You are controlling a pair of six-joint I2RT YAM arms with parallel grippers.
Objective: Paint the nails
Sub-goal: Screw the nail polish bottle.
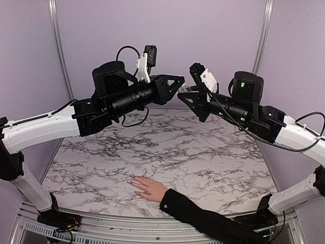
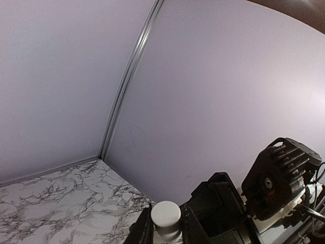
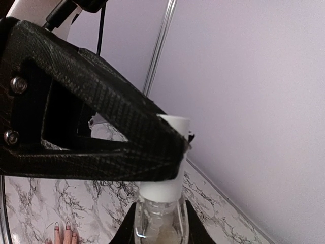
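Two arms are lifted high over the white and black marble worktop [image 1: 213, 168]. Their tips meet in the air near the back wall.

The right gripper [image 1: 188, 92] has its jaws squeezed on a small clear glass bottle [image 3: 157, 223]. The bottle stands up between the jaws in the right wrist view. The left gripper [image 1: 180, 85] is closing its jaws on the white round cap [image 3: 170, 152] at the top of the bottle. One black finger [image 3: 101, 127] of the left gripper lies across the cap in that view. The two grippers are just beside each other.

A pale hand [image 1: 149, 188] with a black sleeve [image 1: 203, 217] lies flat on the worktop near the front edge. It is well below the bottle and apart from both grippers. The nails [image 1: 132, 181] are at the tips of the spread fingers, which point to the left. They are too small to see well.
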